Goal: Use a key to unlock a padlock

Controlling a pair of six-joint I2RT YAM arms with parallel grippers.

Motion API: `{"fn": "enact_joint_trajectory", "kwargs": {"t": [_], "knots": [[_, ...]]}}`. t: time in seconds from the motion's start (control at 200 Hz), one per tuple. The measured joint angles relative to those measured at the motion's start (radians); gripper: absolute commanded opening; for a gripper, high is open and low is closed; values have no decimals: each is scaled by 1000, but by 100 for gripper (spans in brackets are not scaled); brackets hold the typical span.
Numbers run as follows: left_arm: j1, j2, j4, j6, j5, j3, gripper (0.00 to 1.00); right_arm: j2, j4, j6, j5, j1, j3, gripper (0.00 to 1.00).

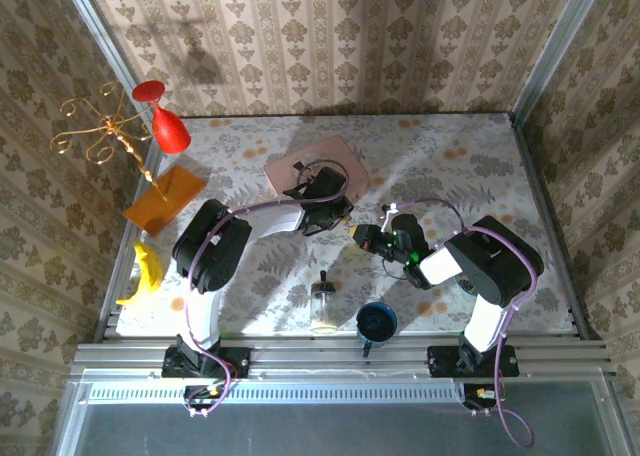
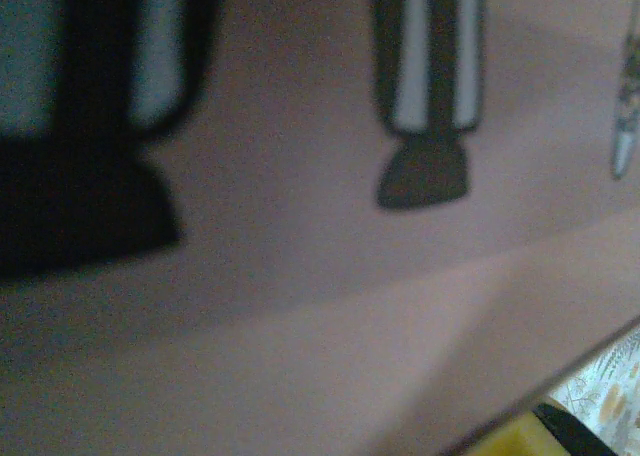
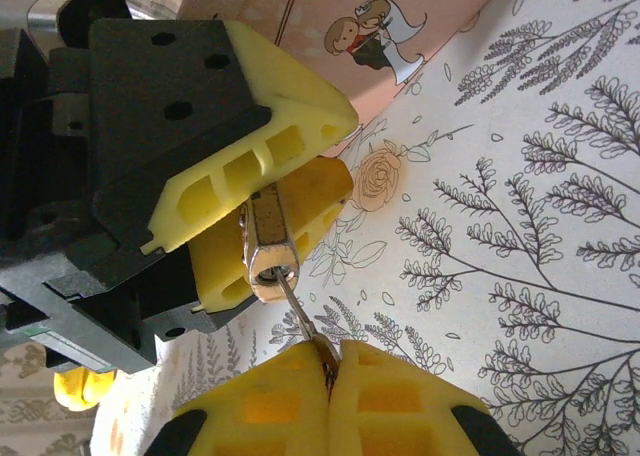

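The small brass padlock (image 3: 268, 241) hangs keyhole-down, clamped between the yellow fingers (image 3: 250, 96) of my left gripper (image 1: 340, 214). A thin silvery key (image 3: 305, 326) runs from its keyhole down into my right gripper (image 3: 330, 361), whose two yellow fingers are shut on the key's head. In the top view the right gripper (image 1: 368, 238) meets the left one just right of the table's middle. The shackle is hidden behind the left fingers. The left wrist view is a close, blurred look at the pink picture box (image 2: 320, 306).
The pink picture box (image 1: 315, 166) lies flat just behind the left gripper. A small glass jar (image 1: 322, 306) and a blue cup (image 1: 378, 322) stand near the front edge. A gold wire stand on a wooden base, a banana (image 1: 147, 273) and a red glass (image 1: 165, 121) are at the left.
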Motion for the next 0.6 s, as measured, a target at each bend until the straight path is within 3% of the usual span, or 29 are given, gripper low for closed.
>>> {"fn": "enact_joint_trajectory", "kwargs": {"t": [0.26,0.6], "knots": [[0,0,0,0,0,0,0,-1,-41,68,-26,-8,19,0],[0,0,0,0,-7,0,0,23,-53,148,-182,-72,55,0]]}}
